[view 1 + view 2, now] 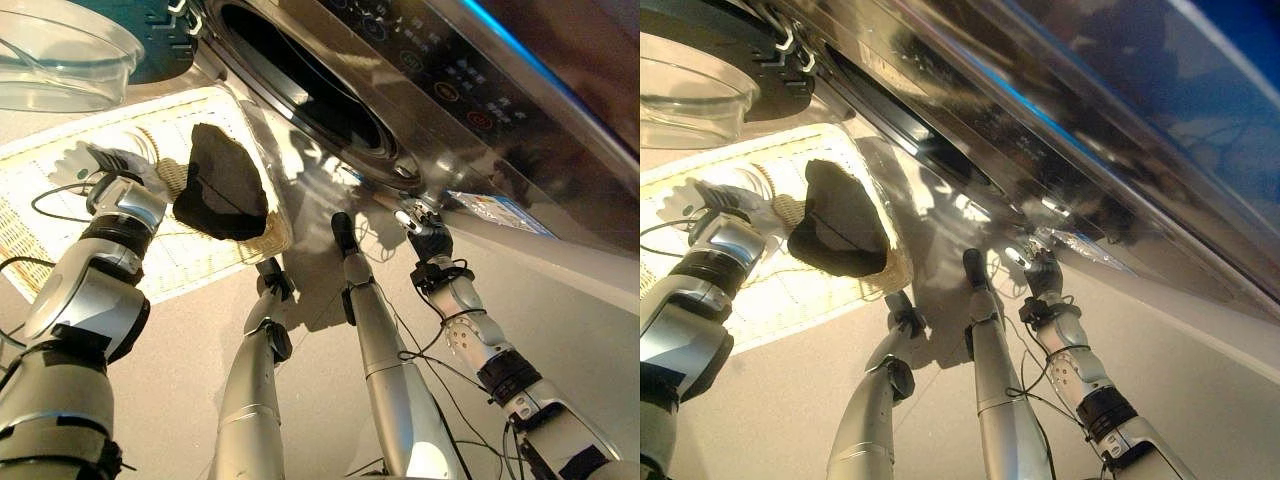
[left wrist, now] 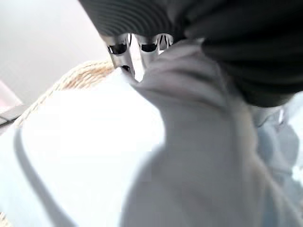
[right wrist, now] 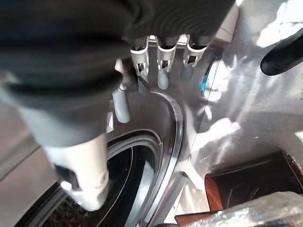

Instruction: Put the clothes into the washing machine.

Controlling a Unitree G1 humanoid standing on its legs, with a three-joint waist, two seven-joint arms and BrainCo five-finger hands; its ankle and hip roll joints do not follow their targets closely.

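Observation:
A woven basket lies on the floor at the left, in front of the washing machine. A black garment is heaped on the basket's side nearest the washer. White cloth lies deeper in the basket, and a bunched ridge of it rises against my left hand, which is down in the basket. The washer's round drum opening gapes dark, with its glass door swung out to the left. My right hand is open, its fingers straight and pointing at the steel front beside the opening's rim.
The washer's control panel runs along its upper front. A printed label sits on the front next to my right hand. Grey floor stretches between the basket and the machine.

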